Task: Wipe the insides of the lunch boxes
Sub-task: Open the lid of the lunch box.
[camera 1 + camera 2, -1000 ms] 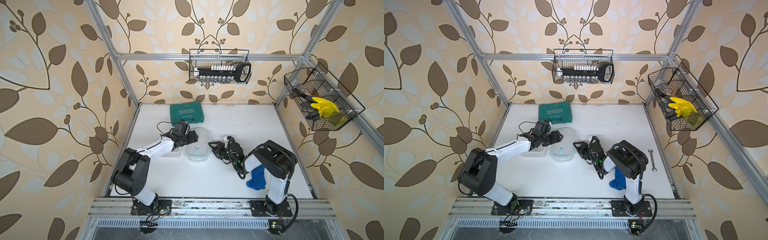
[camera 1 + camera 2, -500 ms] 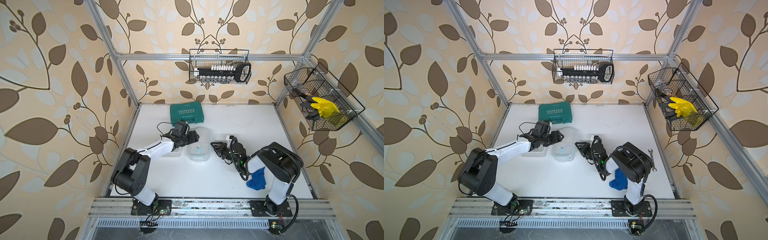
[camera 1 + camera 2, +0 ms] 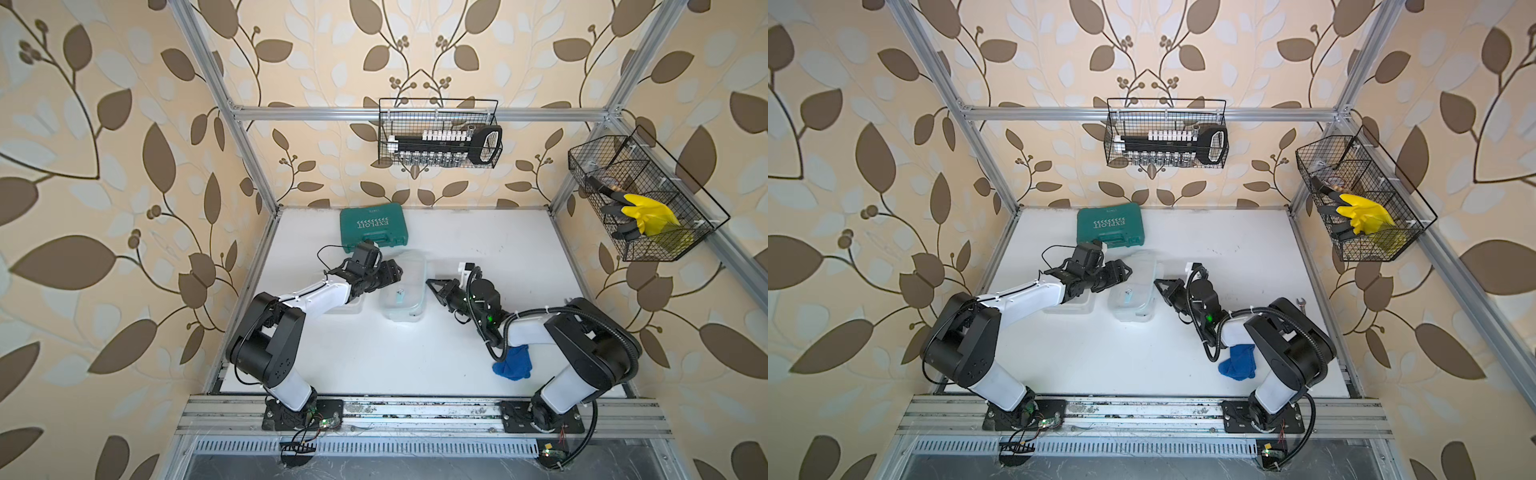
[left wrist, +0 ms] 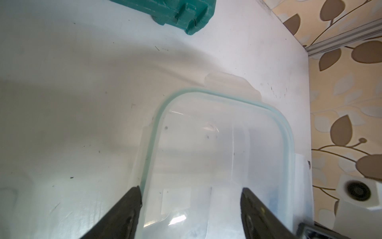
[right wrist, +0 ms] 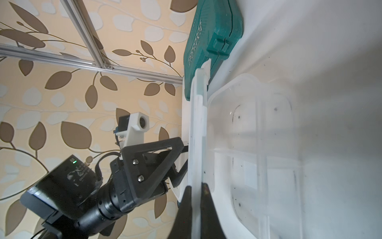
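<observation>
On the white tabletop (image 3: 478, 249), before the teal hard plastic case (image 3: 372, 229), a clear rectangular plastic lunch box (image 3: 401, 301) is set mid-table. Its green-rimmed clear flat lid (image 5: 197, 124) is held roughly level above it, pinched by the clenched right gripper (image 5: 196, 194). The left gripper (image 4: 190, 188) is spread wide at the lid.

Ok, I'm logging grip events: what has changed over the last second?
The right tool rose and closed. Its tips now pinch the edge of the raised lid. The left tool stayed wide open against the lid. The lunch box, blue cloth and green case did not move.
</observation>
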`<state>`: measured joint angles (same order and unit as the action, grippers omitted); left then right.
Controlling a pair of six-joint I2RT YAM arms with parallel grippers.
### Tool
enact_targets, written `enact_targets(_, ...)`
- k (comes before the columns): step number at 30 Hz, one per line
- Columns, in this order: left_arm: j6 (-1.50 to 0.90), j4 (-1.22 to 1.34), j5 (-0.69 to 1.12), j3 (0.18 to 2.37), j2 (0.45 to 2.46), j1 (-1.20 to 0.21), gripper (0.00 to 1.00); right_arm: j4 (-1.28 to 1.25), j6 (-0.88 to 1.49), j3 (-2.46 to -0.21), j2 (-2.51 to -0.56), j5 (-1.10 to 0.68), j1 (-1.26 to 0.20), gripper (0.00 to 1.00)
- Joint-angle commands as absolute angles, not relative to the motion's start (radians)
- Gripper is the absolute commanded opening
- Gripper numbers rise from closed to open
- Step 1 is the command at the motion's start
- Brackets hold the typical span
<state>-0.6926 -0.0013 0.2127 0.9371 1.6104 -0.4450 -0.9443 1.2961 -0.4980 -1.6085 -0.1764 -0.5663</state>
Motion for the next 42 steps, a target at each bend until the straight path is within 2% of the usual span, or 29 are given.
enact_targets(1,-0.756,-0.036,0.332,0.917,1.654,-0.488,0.77,-0.788,1.211,-0.56,-1.539,-0.201,-0.565,0.02)
enact_targets(9,-0.878,0.14,0.41,0.876,1.654,-0.509,0.78,-0.387,1.073,-0.678,-1.385,-0.169,-0.549,0.0)
enact_targets(16,-0.954,0.29,0.447,0.845,1.634,-0.523,0.79,-0.182,1.007,-0.769,-1.34,-0.157,-0.542,0.0)
enact_targets(19,-0.968,0.316,0.444,0.838,1.62,-0.523,0.83,-0.186,1.009,-0.799,-1.363,-0.177,-0.543,0.0)
enact_targets(21,-0.953,0.29,0.431,0.843,1.597,-0.523,0.94,-0.192,1.013,-0.821,-1.379,-0.188,-0.547,0.0)
enact_targets(23,-0.923,0.238,0.407,0.854,1.563,-0.52,0.99,-0.214,1.018,-0.83,-1.391,-0.201,-0.549,0.0)
enact_targets(32,-0.822,0.074,0.337,0.843,1.389,-0.457,0.99,-0.232,1.003,-0.891,-1.383,-0.214,-0.571,0.0)
enact_targets(37,-0.798,0.019,0.307,0.833,1.34,-0.425,0.99,-0.297,1.021,-0.952,-1.459,-0.298,-0.589,0.0)
enact_targets(42,-0.778,-0.03,0.261,0.826,1.294,-0.409,0.99,-0.287,1.007,-0.998,-1.494,-0.302,-0.609,0.0)
